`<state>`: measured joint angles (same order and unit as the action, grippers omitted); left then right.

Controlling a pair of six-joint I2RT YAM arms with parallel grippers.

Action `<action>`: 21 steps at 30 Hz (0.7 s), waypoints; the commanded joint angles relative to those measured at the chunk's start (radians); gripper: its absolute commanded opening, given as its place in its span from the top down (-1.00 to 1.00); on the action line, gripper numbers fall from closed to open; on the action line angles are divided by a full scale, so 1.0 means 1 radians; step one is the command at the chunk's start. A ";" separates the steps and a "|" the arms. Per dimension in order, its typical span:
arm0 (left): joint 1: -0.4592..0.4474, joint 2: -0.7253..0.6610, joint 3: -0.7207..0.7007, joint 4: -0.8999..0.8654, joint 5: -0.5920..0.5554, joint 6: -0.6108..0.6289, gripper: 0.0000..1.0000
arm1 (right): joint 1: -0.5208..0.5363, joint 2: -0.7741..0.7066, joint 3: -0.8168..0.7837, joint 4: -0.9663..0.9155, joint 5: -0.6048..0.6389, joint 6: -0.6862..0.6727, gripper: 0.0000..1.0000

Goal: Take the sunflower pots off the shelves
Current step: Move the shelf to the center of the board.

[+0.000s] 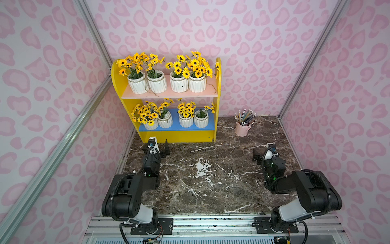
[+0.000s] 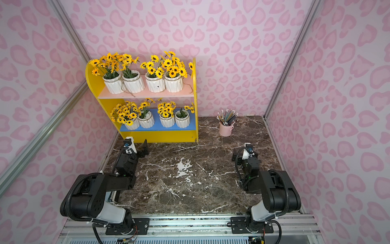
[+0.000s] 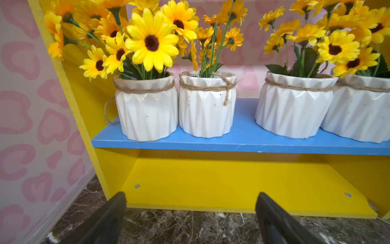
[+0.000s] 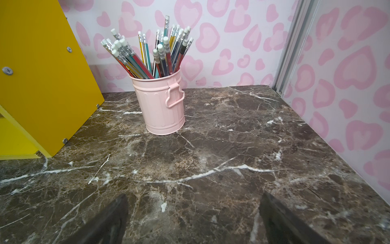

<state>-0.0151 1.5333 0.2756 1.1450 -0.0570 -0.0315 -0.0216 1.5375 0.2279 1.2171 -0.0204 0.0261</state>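
Both arms (image 1: 126,200) are mounted at the desk's (image 1: 211,190) near edge, jaws wide and empty. The left gripper (image 3: 191,199) faces the shelves (image 1: 120,84) in the far left corner; the right gripper (image 4: 194,197) faces the pencil cup (image 4: 160,109). All 8 pots (image 1: 157,84) stand shelved, 4 on the pink board (image 1: 168,95) and 4 on the blue board (image 3: 242,143), so removal looks unstarted. Next, the left gripper likely must rise and straddle a blue-board pot below its flowers. The left wrist view shows twine on those pots; only the top views show the pink row.

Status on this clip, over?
Left gripper, right gripper open, empty. Eight sunflower pots on the shelves, none removed. Pencil cup clear of the path.
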 commanded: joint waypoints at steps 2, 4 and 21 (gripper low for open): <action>0.001 -0.002 0.002 0.019 -0.001 0.005 -0.95 | -0.002 -0.002 0.009 0.028 -0.006 0.004 -0.98; 0.001 -0.001 0.002 0.020 -0.001 0.004 -0.95 | -0.002 -0.002 0.008 0.027 -0.006 0.003 -0.98; 0.001 -0.388 0.217 -0.661 0.066 -0.062 -0.95 | 0.164 -0.211 0.305 -0.649 0.156 -0.038 -0.98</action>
<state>-0.0158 1.2087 0.4904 0.6224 -0.0170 -0.0521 0.1093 1.3624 0.4831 0.7456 0.0902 -0.0017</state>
